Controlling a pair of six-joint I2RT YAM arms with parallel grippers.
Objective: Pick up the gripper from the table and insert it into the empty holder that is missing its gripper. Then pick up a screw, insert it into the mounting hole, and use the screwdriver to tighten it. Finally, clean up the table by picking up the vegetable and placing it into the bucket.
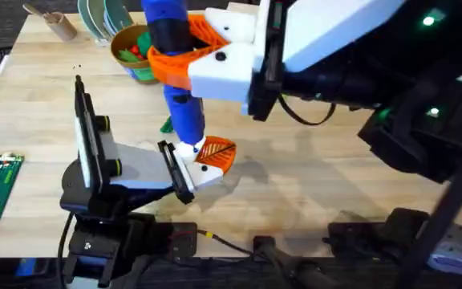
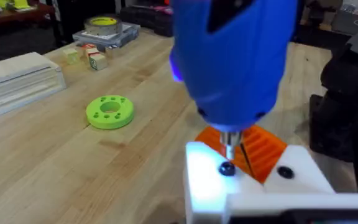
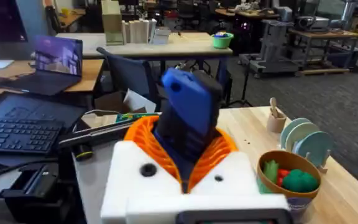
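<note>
Tightening step: right end effector (image 1: 184,44) clamped on screwdriver (image 1: 184,112), tip on screw (image 2: 227,168); next needs steady downward twist; left end effector's state unclear.

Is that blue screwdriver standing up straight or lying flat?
Upright. The screwdriver is clamped in the right gripper, and its metal tip points straight down onto a black screw in the white holder.
</note>
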